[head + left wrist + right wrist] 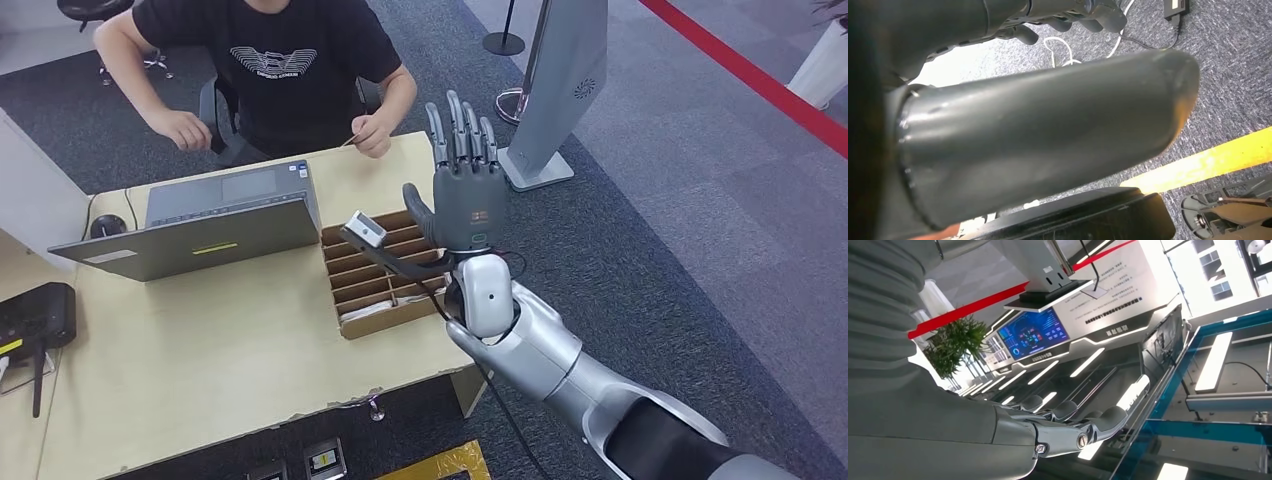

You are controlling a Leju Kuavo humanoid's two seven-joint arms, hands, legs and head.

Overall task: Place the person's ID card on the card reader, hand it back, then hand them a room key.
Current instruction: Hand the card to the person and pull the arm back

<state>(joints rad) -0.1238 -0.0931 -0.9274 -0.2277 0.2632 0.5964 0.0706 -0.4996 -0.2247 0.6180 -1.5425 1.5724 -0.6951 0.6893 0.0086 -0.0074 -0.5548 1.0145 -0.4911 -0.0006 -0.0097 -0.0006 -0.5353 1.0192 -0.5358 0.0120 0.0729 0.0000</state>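
No readable writing; right hand (468, 190) empty, fingers (455, 125) straight.

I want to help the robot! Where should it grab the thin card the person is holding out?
Probably pinch the card by its free end, poking out of the person's hand, across its flat faces. Come from the table side: their fingers cover the other end.

laptop (215, 222) left of the divided box (375, 275) on the table (230, 350); person (270, 60) behind.
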